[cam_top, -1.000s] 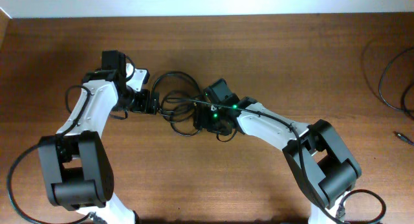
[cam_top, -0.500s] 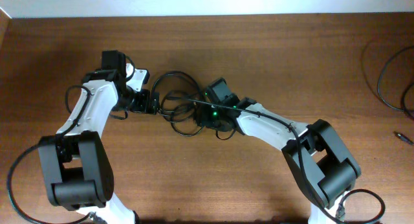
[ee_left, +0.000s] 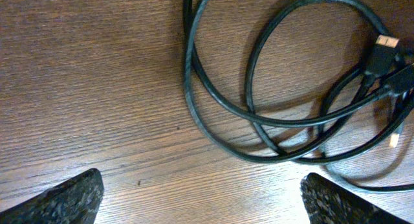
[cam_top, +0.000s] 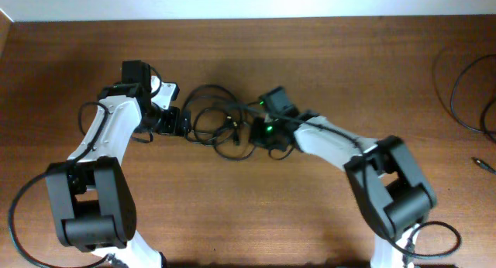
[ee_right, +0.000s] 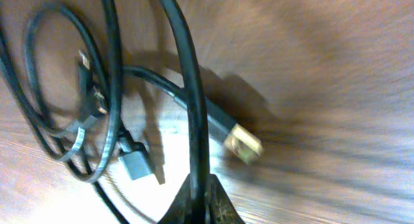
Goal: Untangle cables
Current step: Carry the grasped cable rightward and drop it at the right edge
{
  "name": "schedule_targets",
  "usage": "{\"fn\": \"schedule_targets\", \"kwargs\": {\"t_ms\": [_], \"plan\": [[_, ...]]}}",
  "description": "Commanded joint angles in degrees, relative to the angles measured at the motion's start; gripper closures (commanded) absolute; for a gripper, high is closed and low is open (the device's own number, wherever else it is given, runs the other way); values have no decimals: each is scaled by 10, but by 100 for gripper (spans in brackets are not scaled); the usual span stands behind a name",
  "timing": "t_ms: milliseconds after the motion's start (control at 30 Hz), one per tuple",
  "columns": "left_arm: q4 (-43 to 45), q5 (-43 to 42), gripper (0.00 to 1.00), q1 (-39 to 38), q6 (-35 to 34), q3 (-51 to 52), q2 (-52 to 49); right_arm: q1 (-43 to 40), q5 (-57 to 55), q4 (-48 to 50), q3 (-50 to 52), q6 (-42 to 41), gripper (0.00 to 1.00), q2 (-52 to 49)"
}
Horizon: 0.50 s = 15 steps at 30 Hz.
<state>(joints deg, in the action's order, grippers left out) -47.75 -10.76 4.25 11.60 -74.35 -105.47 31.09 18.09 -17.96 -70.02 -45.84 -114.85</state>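
The tangled cables (cam_top: 217,122) lie as black overlapping loops on the wooden table between my two arms. My left gripper (cam_top: 186,122) sits at the tangle's left edge and stands open. Its fingertips (ee_left: 65,201) straddle bare wood just short of the loops (ee_left: 259,117), and a plug end (ee_left: 385,43) shows at the far right. My right gripper (cam_top: 252,130) is at the tangle's right side, shut on one cable strand (ee_right: 189,88) that runs up from between its closed jaws (ee_right: 202,199). A gold-tipped plug (ee_right: 244,145) and a grey plug (ee_right: 134,164) lie just beyond it.
More black cable loops (cam_top: 465,90) lie at the table's right edge, with a small loose plug (cam_top: 484,165) below them. The pale wall edge (cam_top: 248,3) runs along the far side of the table.
My right gripper has shut on a cable strand and shifted a little to the right, dragging the tangle's right side with it. The left arm has not moved.
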Motion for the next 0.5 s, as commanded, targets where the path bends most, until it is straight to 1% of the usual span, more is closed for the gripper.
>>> {"fn": "schedule_targets", "kwargs": {"t_ms": [0, 33, 100, 133, 167, 267, 367, 467], "plan": [[-1, -9, 1, 0, 11, 2, -5, -46, 27, -37, 5, 65, 96, 105], [-1, -9, 1, -1, 11, 2, -5, -65, 24, -51, 5, 93, 96, 153], [-1, -9, 1, -1, 11, 2, -5, -91, -4, -76, 0, 115, 96, 238], [-1, -9, 1, -1, 11, 2, -5, -105, -34, -93, -5, 116, 96, 290], [-1, -8, 1, -1, 11, 2, -5, -118, -67, -103, -11, 138, 96, 354], [-1, -8, 1, -1, 11, 2, -5, -125, -144, -113, -35, 183, 96, 481], [-1, -9, 1, -1, 11, 2, -5, -125, -185, -128, -70, 202, 96, 542], [-1, -9, 1, -1, 11, 2, -5, -125, -231, -127, -96, 219, 96, 553]]}}
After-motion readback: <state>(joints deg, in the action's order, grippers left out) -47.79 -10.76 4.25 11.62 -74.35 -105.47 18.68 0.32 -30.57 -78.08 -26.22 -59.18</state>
